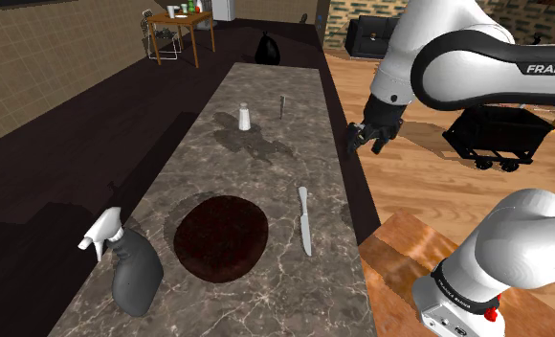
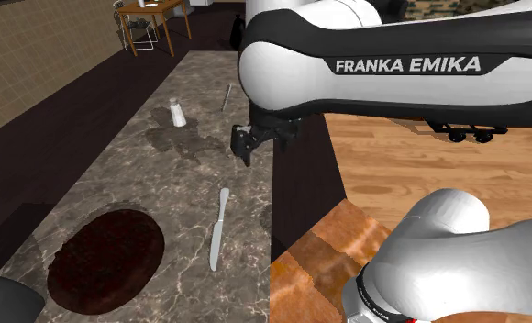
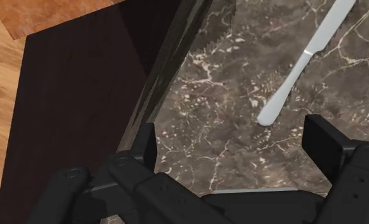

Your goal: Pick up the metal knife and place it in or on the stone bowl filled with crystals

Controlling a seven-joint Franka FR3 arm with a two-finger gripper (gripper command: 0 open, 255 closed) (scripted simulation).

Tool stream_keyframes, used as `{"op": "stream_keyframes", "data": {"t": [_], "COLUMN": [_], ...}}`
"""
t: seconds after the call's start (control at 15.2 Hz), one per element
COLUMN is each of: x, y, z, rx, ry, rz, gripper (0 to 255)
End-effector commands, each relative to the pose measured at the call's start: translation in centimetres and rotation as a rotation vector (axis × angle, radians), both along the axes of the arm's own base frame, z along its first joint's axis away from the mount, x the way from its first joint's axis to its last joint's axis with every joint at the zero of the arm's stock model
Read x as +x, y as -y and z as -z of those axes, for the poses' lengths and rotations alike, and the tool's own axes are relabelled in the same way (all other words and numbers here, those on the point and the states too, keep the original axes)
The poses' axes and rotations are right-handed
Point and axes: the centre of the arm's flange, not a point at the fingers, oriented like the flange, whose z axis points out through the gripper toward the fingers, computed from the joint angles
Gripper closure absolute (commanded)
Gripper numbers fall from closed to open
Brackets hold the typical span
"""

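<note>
One knife [image 1: 304,220] lies flat on the marble counter [image 1: 309,158] near its stand-side edge, long axis along the counter, handle end toward the gripper [image 1: 364,146], which hovers empty with fingers [image 3: 145,143] spread above that edge

Glossy white, rounded arm [image 1: 515,249], banded in dark grey at the joints. White "FRANKA EMIKA" lettering [image 2: 407,65] across a black band. And there, a small red tab [image 1: 493,311] by the lower joint. All-black, blocky two-finger gripper [image 1: 365,144].
</note>
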Motion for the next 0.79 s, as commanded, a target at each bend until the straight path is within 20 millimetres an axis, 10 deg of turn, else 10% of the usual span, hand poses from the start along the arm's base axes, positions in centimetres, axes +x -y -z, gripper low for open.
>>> {"op": "stream_keyframes", "data": {"t": [0.0, 0.73], "x": [0.5, 3.8], "y": [-1.9, -11.9], "z": [1.6, 11.5], "rx": [0.007, 0.041], "ry": [-0.011, -0.076], "rz": [0.067, 0.406], "gripper": [0, 0]}}
